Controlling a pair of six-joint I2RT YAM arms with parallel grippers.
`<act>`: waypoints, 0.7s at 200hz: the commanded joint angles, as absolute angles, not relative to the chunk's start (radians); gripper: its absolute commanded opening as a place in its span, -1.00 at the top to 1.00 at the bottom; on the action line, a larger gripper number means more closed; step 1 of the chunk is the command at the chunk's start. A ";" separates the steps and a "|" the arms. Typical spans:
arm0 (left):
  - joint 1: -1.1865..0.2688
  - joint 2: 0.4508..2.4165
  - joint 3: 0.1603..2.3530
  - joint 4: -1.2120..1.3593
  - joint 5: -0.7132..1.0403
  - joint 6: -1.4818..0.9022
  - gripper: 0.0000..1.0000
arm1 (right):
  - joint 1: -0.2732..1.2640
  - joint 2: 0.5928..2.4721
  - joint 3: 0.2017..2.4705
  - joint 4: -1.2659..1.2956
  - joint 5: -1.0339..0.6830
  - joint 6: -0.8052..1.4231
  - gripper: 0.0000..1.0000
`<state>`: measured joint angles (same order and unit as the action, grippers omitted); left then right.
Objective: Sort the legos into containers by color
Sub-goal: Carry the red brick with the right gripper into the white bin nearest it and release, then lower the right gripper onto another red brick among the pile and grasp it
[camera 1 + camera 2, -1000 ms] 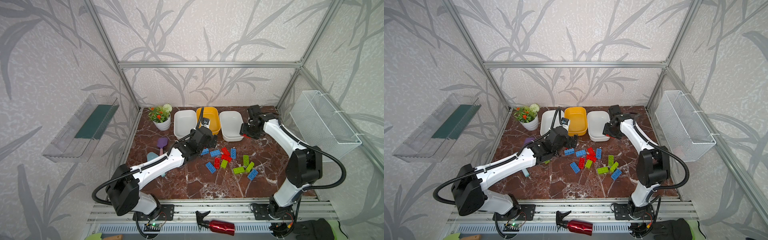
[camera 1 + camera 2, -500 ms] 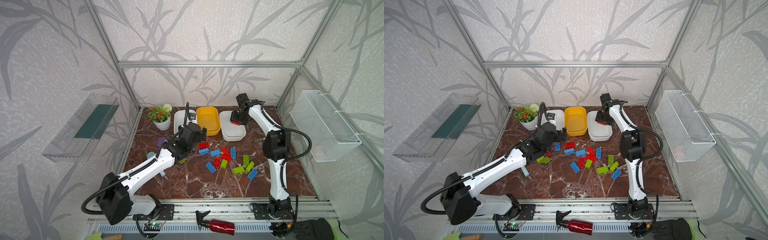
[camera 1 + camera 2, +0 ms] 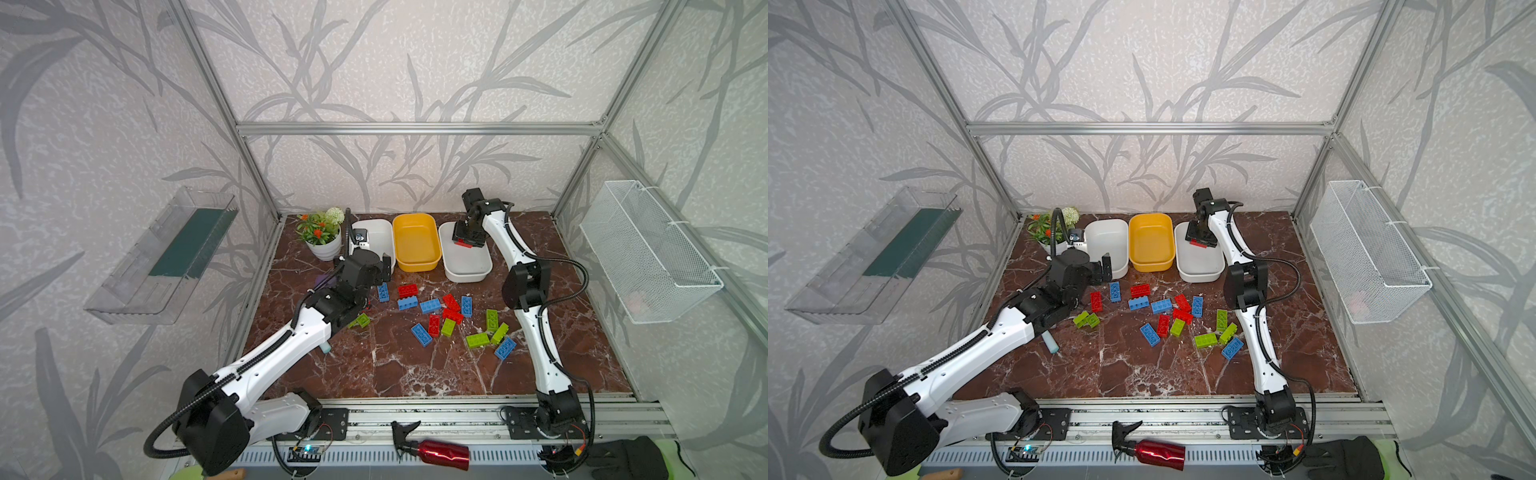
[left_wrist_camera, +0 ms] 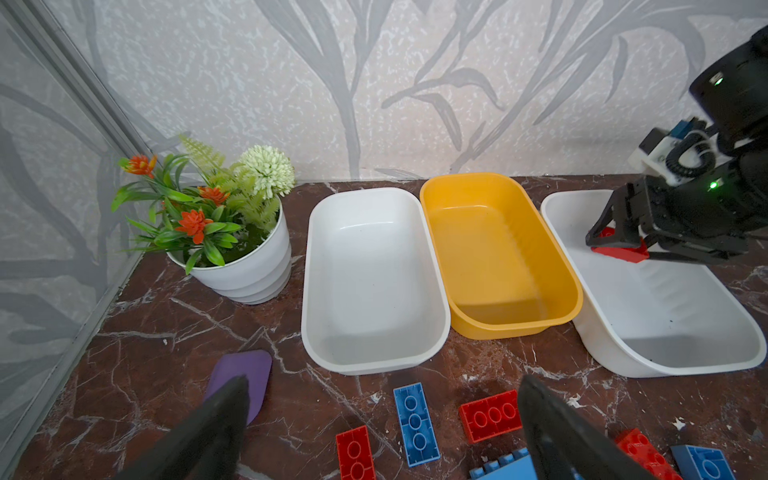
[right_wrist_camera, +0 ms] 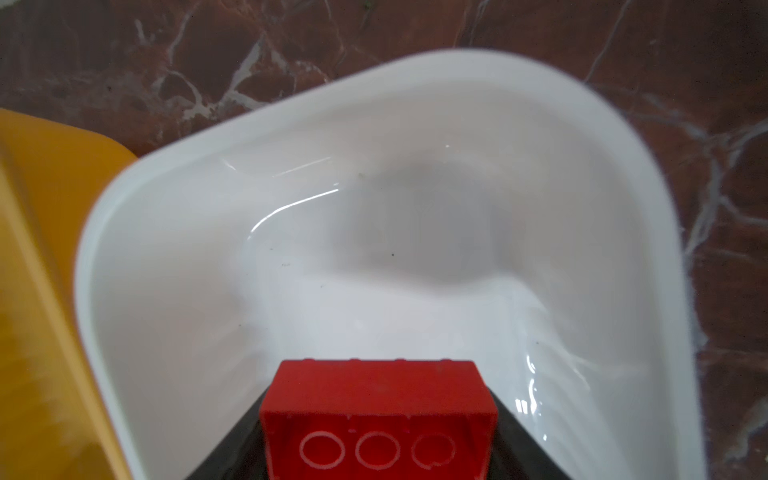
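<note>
**Top views.** The right arm's [image 3: 505, 245] jaws grip a red brick [image 3: 462, 244] above the far end of the right white tub [image 3: 467, 266]. Both top views show this. A second ago these jaws stood beside that tub, outside its rim. They now stand over its floor, so the carry looks complete and release is the step in hand. The left arm [image 3: 291, 345] has drawn back from the yellow tub [image 3: 415, 245] toward the left white tub [image 3: 380, 237]. The loose bricks [image 3: 453, 314] lie on the tabletop [image 3: 395, 365], to the side of the left jaws.

**Left wrist view.** The left jaws stand wide open and hold nothing. A blue brick [image 4: 415, 422] and a red three-hole brick [image 4: 490, 415] lie on the tabletop between them. The left white tub [image 4: 374, 282] and the yellow tub [image 4: 498, 257], just ahead of the jaws, are empty. You can also see the gripped red brick [image 4: 621, 251] here, above the floor of the right white tub [image 4: 665, 316].

**Right wrist view.** The red brick [image 5: 378, 415] sits between the right jaws, underside toward the camera. The bare floor of the white tub [image 5: 374, 249] lies directly below it. No brick lies in any tub yet, so expect the sort to be at its start.
</note>
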<state>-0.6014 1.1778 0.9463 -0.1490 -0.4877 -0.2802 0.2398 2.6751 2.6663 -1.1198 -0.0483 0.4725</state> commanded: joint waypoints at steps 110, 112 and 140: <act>-0.590 0.993 0.845 -0.204 -0.355 -0.388 -0.98 | 0.354 2.298 2.408 -1.203 -0.083 0.305 -0.42; -0.591 0.989 0.842 -0.205 -0.353 -0.393 -0.98 | 0.358 2.286 2.387 -1.200 -0.082 0.303 -0.41; -0.621 0.944 0.797 -0.203 -0.319 -0.453 -0.98 | 0.423 2.095 2.049 -1.080 -0.086 0.292 -0.34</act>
<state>-0.5968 0.9848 0.8341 -0.1860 -0.3706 -0.3775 0.3756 2.2181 2.2700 -1.1275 -0.0872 0.3302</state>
